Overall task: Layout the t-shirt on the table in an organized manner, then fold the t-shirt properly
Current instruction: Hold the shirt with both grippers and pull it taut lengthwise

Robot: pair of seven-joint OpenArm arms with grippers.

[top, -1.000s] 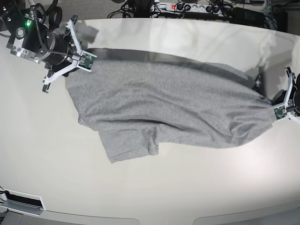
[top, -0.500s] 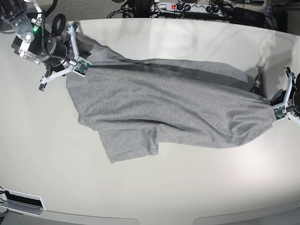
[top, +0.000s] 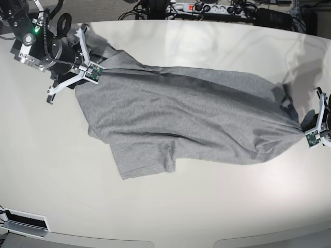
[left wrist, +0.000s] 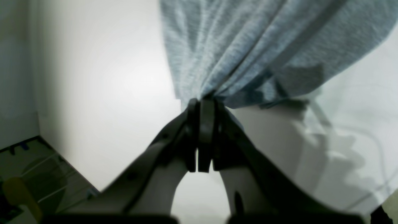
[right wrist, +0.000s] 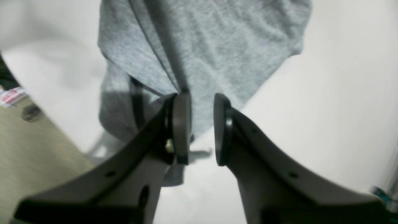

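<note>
T-shirt (left wrist: 236, 46) fabric fills the top of the left wrist view, gathered into tight pleats that run down into the left gripper (left wrist: 203, 105). Its fingers are pressed together on the bunched cloth with no gap between them. Bare white table (left wrist: 102, 84) lies to one side, and a strip of floor shows past the table's edge at the lower left corner.

From the right wrist camera, the right gripper (right wrist: 201, 107) stands with its fingers a little apart. One pad (right wrist: 182, 124) touches a fold of the grey cloth; whether that fold is actually held cannot be told. The shirt spreads away above the fingers, with open tabletop on the far side.

Seen from the base camera, the shirt (top: 191, 121) stretches across the middle of the table (top: 165, 206) — pulled into a point at the left gripper (top: 308, 133) by the table's right edge, wider toward the right gripper (top: 88, 70) near the far left corner. One sleeve (top: 142, 160) juts toward the near edge. A power strip and cables (top: 217, 8) lie beyond the far edge. Wide bare surface runs along the whole near side.
</note>
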